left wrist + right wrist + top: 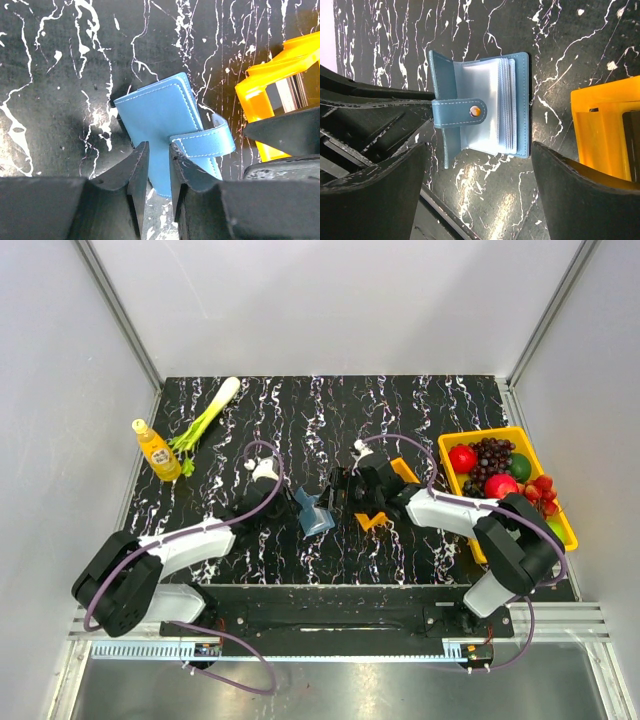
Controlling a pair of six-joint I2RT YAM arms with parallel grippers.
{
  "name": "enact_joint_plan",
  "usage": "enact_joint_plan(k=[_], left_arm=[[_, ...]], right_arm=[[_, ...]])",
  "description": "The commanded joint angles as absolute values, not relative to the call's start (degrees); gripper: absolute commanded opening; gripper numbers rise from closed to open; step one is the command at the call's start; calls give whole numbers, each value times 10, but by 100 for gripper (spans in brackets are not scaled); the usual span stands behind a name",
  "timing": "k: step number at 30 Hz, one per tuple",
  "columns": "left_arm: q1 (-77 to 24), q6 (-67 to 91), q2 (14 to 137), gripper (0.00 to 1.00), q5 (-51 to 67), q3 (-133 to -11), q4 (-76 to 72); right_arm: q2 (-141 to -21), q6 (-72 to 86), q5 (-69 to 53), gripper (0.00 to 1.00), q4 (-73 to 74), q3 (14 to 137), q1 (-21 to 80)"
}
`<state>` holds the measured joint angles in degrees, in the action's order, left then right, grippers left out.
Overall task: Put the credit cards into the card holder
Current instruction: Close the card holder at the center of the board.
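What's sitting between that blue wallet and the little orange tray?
Nothing. In the right wrist view, only black marbled tabletop separates the blue card holder from the orange tray.

On my black marbled table [400,400], a yellow bottle [157,450] lies at the upper left, near a green onion [207,415]. At the right, a yellow bin [480,432] holds apples [462,458], grapes [492,455] and strawberries [540,490]. A small orange tray [403,470] sits just right of centre.
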<state>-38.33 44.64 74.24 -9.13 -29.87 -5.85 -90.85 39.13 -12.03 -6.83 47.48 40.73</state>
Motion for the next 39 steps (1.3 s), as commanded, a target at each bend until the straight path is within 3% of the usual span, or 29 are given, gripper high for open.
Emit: enact_joint_plan(k=[1, 14, 22, 25, 29, 32, 39], left_arm=[[-381, 427, 750, 27, -83, -315, -87], [-381, 444, 836, 24, -64, -331, -108], [-381, 442, 856, 22, -62, -337, -104], [-381, 442, 860, 22, -62, -339, -102], [-381, 445, 863, 22, -57, -337, -107], [-381, 447, 865, 21, -54, -335, -110], [-381, 453, 870, 21, -46, -324, -120]], right_arm=[[-913, 403, -143, 86, -100, 475, 409], [-962, 389, -172, 88, -58, 491, 410], [-1021, 392, -177, 83, -38, 522, 413], [-1036, 393, -180, 78, -29, 532, 413], [-1043, 403, -186, 60, -32, 533, 413], [-1046, 417, -187, 61, -35, 532, 413], [-1070, 456, -206, 42, -70, 533, 413]])
